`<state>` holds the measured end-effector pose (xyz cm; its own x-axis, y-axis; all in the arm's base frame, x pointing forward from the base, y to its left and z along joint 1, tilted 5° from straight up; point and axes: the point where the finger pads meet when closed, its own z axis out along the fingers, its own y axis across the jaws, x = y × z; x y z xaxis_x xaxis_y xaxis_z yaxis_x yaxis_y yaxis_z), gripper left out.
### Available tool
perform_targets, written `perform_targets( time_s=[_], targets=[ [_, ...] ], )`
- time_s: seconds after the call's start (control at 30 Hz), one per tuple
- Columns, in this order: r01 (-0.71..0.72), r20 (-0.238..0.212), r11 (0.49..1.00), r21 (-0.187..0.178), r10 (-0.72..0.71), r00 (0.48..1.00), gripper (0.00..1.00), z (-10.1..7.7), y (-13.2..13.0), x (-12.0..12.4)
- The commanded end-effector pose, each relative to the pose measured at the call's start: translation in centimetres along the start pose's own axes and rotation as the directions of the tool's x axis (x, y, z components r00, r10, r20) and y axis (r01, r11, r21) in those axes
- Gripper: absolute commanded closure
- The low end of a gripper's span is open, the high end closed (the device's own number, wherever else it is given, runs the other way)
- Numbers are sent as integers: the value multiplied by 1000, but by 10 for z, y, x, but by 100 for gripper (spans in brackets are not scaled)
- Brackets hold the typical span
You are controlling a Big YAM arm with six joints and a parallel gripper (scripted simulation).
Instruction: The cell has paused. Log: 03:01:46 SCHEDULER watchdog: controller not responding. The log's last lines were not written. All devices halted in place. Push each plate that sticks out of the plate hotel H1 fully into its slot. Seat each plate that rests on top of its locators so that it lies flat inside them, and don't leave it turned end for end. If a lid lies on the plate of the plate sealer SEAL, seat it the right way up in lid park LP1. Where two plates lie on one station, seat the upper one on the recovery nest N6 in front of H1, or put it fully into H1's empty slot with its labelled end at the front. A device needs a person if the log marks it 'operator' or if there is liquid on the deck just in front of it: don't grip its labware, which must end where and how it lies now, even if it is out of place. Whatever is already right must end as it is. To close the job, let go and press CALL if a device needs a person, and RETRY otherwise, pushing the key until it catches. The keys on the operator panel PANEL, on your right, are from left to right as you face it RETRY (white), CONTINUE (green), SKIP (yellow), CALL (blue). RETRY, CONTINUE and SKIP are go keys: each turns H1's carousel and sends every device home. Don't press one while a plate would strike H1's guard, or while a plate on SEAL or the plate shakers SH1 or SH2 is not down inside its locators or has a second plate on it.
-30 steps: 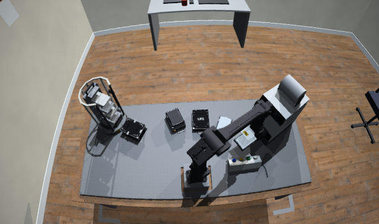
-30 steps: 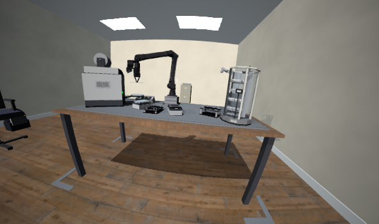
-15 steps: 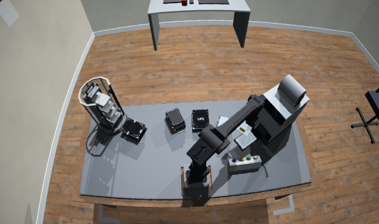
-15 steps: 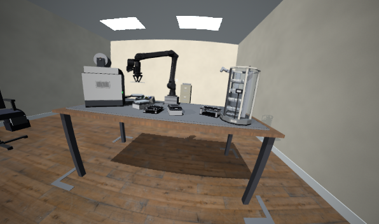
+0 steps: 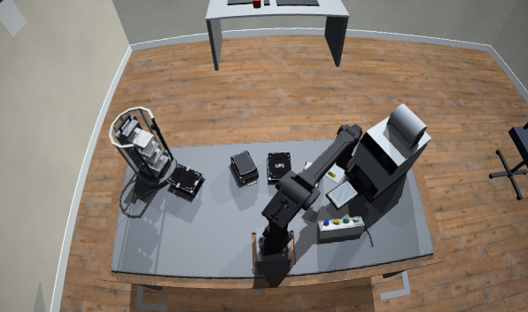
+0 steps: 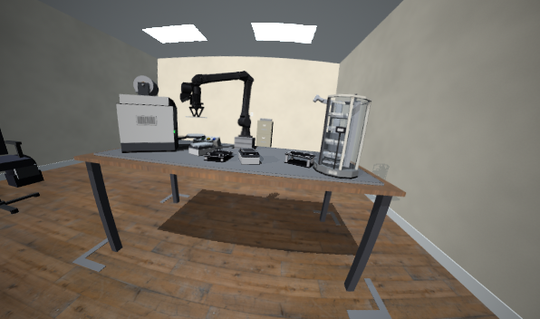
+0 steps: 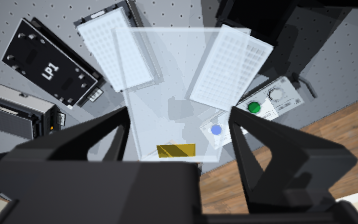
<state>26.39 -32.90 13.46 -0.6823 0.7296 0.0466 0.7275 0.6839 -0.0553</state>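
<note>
My gripper (image 7: 179,112) hangs high over the right part of the deck, and it also shows in the exterior view (image 6: 196,111). It is shut on a clear lid (image 7: 170,95) with a yellow label (image 7: 176,150) at its near end, gripped across its width and held level in the air. The lid also shows in the overhead view (image 5: 335,174). Below it, a white well plate lies on the tray of sealer SEAL (image 5: 388,151). Lid park LP1 (image 7: 50,70) is a black nest to the left. Another white plate (image 7: 111,49) lies on a station beside LP1.
Panel PANEL (image 5: 340,226) stands in front of SEAL, its blue key seen through the lid. Plate hotel H1 (image 5: 140,146) stands far left with nest N6 (image 5: 186,179) before it. A shaker (image 5: 244,167) stands left of LP1.
</note>
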Motion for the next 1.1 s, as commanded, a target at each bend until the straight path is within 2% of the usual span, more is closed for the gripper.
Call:
perform_targets(
  time_s=[0.0,0.23,0.3,0.6,1.07],
  targets=[
    [-9,26,1000,0,9,1000,16,-15,17,-22],
    [-9,26,1000,-2,9,1000,16,-15,41,-27],
    [-9,26,1000,-2,9,1000,16,-15,41,-27],
    [299,26,954,2,-299,954,16,-15,73,-25],
    [278,26,960,0,-278,960,16,-15,114,-23]
  ],
)
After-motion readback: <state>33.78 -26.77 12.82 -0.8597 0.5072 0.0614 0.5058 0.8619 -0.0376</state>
